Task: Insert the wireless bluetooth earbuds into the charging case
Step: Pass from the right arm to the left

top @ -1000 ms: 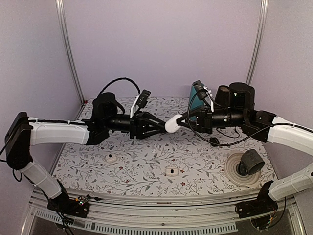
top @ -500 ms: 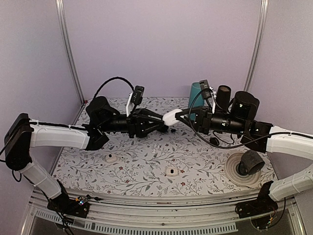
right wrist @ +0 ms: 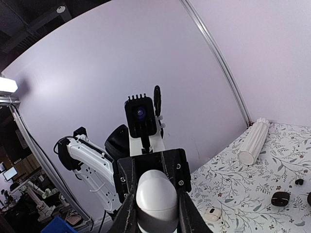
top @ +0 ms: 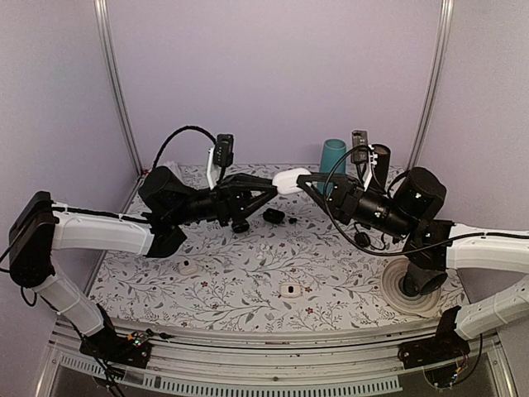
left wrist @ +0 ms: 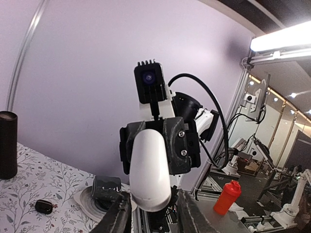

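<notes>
Held aloft between two arms, the charging case hangs above the far middle of the worktop, touching nothing below. The right gripper has its jaws narrowed and clamped on one rounded end. The left gripper brackets the opposite end with jaws part open; whether they press the shell cannot be told. The lid looks closed.

The first earbud lies toward the worktop's near-left corner, and the second earbud sits by the middle of the near edge, well apart.

The case appears light and rigid, but its glossy, curved skin would likely slide out of a pinch on the ends. The flatter faces of the body, clear of the lid, look the safer hold. The buds, tiny and slick, probably need a gentle pinch across their widest part.
</notes>
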